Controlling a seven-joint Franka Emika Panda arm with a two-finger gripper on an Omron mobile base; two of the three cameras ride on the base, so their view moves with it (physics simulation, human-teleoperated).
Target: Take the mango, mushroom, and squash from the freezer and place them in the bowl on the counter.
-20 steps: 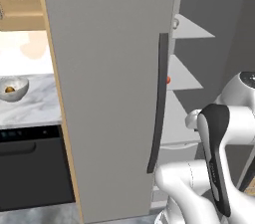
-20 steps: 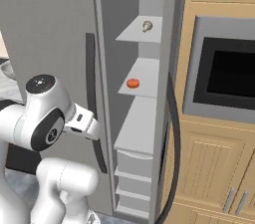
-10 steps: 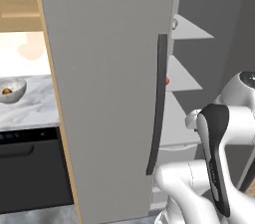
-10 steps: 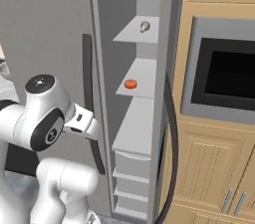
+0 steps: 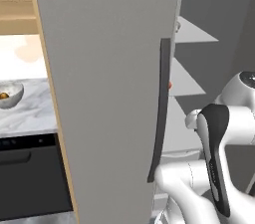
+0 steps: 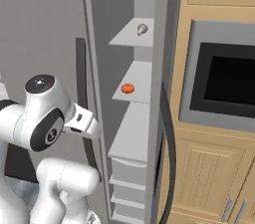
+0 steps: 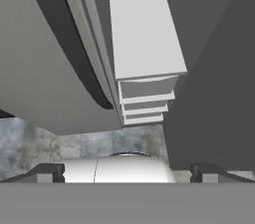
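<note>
closed fridge door fills the middle of the left base view, its dark handle [image 5: 159,108] upright, with the bowl [image 5: 10,94] far off left on the counter [image 5: 27,113], so a carry would have to swing around the door's edge. right base view shows the mushroom [image 6: 142,29] on the upper shelf and an orange-red item [image 6: 128,88] on the shelf [image 6: 137,83] below, both above and ahead of the folded arm. hand view looks down past the drawers [image 7: 144,103], the gripper [image 7: 127,173] spread wide and empty, tips [image 7: 50,172] well apart, with narrow room between door and cabinet wall.

Mushroom [image 6: 142,29] too small for detail; bowl [image 5: 10,95] cut by left edge, its contents unclear.
</note>
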